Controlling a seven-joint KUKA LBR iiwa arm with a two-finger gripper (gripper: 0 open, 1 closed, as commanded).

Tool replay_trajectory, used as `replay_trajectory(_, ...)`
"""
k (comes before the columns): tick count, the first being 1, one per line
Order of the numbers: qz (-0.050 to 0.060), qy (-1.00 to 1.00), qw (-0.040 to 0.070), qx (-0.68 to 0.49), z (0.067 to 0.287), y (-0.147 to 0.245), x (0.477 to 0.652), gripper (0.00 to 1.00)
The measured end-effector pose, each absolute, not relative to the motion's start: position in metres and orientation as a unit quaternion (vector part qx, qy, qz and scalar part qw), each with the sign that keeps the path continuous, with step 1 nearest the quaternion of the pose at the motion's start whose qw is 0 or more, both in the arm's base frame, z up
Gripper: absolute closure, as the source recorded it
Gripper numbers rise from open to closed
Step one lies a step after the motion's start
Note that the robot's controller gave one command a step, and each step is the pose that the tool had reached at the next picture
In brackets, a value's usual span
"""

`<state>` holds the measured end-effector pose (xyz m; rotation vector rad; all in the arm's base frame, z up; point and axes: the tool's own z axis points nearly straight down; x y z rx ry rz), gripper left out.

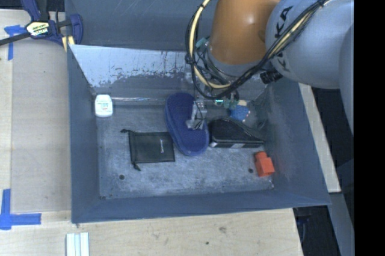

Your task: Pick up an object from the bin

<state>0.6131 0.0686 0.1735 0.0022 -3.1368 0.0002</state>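
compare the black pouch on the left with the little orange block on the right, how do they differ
The black pouch is flat and roughly square; the orange block is chunky. The pouch is much the larger. The pouch lies left of the blue oval thing, the block right of it. Both rest on the bin floor, apart from the gripper.

blue pad (184, 127): right edge under gripper (196, 119) | black item (236, 134): left end behind pad, kind unclear | small blue item (239, 112): partly under arm (313, 32), kind unclear | white tag (103, 106): print too small | bin (84, 146): back-right corner behind arm | arm: cut off at right
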Motion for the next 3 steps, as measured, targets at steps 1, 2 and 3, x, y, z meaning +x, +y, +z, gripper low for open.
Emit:
replay_trajectory(1, 0.000, -0.995, 0.001, 0.096, 0.067, 0.132, 0.612, 0.00)
replay_trajectory(2, -0.001, -0.996, -0.003, 0.094, 0.072, 0.131, 0.615, 1.00)
replay_trajectory(3, 0.000, -0.996, -0.006, 0.088, 0.220, 0.130, 0.619, 1.00)
